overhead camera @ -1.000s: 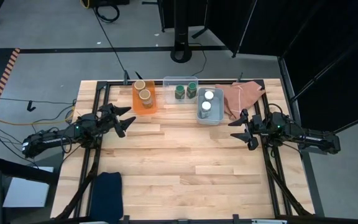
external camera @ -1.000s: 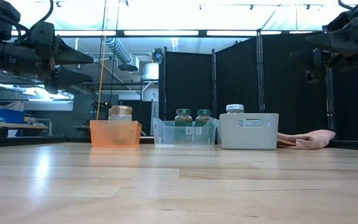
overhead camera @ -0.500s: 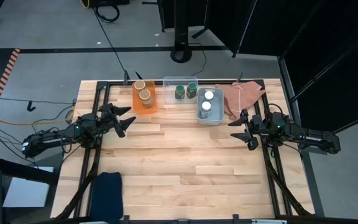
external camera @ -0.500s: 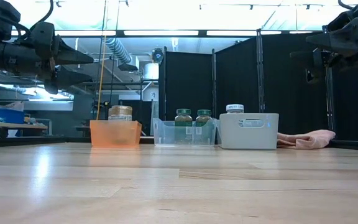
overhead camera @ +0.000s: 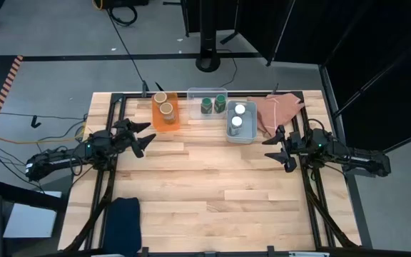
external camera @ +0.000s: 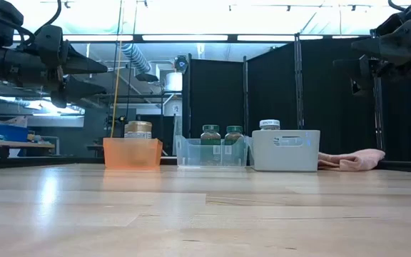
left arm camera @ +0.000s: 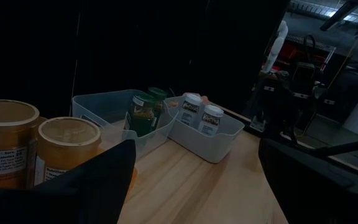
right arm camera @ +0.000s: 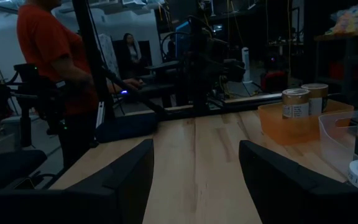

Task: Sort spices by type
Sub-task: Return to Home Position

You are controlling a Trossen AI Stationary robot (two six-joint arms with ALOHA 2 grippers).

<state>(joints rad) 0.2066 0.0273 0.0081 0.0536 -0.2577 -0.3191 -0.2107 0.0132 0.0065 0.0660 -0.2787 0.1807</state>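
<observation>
Two tan-lidded jars stand in the orange bin, two green-lidded jars in the clear bin, two white-lidded jars in the pale-blue bin, all at the table's far edge. The low view shows the tan-lidded jars, green-lidded jars and a white-lidded jar above the bin walls. My left gripper hovers open near the orange bin, above the table. My right gripper hovers open, right of the pale-blue bin. Both grippers are empty.
A pink cloth lies at the far right, beside the pale-blue bin. A dark blue cloth lies at the near left edge. Bare wood spans the middle and near side. People stand in the room beyond the table.
</observation>
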